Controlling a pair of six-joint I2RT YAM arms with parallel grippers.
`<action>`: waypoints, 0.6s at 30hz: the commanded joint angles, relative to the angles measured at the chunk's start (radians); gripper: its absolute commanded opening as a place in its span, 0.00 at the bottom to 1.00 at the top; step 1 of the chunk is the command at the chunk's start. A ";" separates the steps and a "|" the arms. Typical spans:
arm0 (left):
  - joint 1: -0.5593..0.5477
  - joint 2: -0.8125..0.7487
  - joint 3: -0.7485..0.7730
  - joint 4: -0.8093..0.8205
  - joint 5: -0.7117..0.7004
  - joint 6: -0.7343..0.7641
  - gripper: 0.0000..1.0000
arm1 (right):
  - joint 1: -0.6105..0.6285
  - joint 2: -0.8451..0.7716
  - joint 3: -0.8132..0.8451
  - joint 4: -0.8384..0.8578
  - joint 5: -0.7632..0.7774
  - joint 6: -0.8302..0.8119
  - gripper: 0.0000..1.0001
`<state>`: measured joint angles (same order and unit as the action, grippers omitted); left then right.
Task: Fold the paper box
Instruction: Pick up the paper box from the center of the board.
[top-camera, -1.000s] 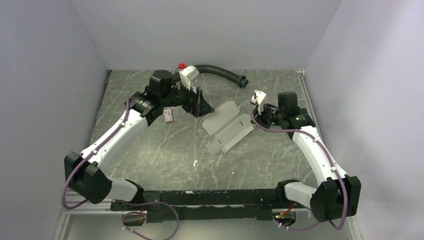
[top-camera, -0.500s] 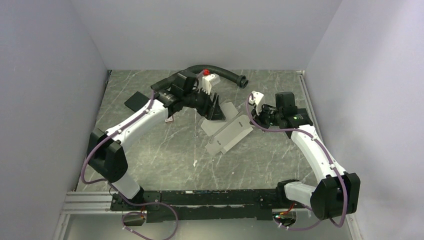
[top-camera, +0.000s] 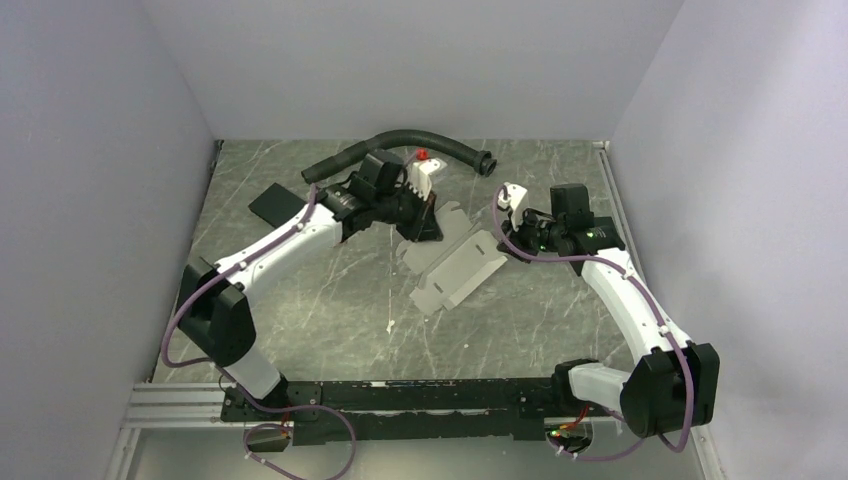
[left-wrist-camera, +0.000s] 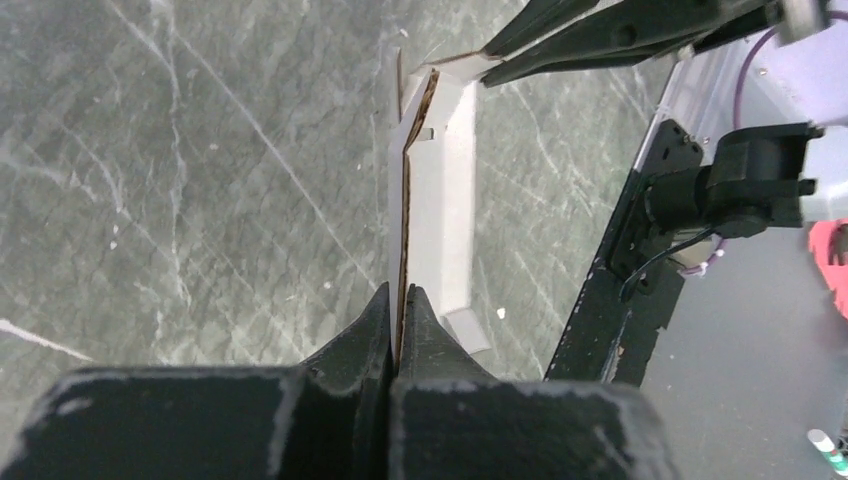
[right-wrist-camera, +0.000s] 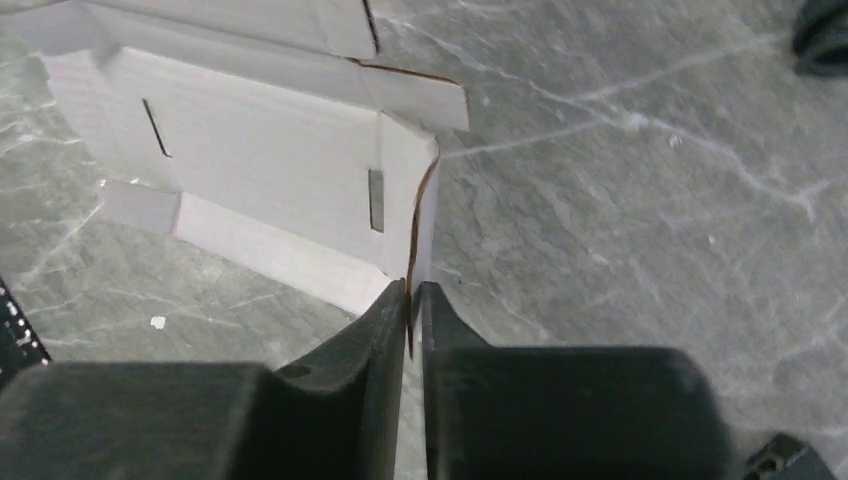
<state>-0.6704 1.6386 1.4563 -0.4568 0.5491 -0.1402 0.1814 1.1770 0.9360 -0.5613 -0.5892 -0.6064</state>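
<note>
- The desk (top-camera: 330, 300) is dark grey-green stone with pale veins, closed in by plain pale walls (top-camera: 420, 60) on the left, far and right sides.
- The paper box (top-camera: 455, 268), an open creased white sheet, lies mid-desk, slightly right of centre.
- The left fingers (left-wrist-camera: 380, 310) are pinched tight on its far-left edge, and the right fingers (right-wrist-camera: 392, 305) are clamped on its right edge.
- The overhead view shows the black hose (top-camera: 440, 145) along the far edge and the black pad (top-camera: 272, 207) at far left.
- The wrist views show the sheet's brown cut edge and narrow slots (right-wrist-camera: 375, 198).
</note>
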 joint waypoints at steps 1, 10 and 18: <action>-0.004 -0.144 -0.140 0.145 -0.056 0.061 0.00 | 0.002 -0.012 0.058 -0.018 -0.188 0.015 0.26; -0.003 -0.458 -0.543 0.478 -0.075 0.080 0.00 | -0.093 -0.025 0.082 -0.035 -0.414 0.096 0.71; 0.033 -0.612 -0.732 0.743 -0.119 -0.134 0.00 | -0.111 0.001 -0.129 0.475 -0.526 0.487 0.76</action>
<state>-0.6598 1.0916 0.7856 0.0544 0.4648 -0.1471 0.0742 1.1721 0.8970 -0.4026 -0.9829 -0.3515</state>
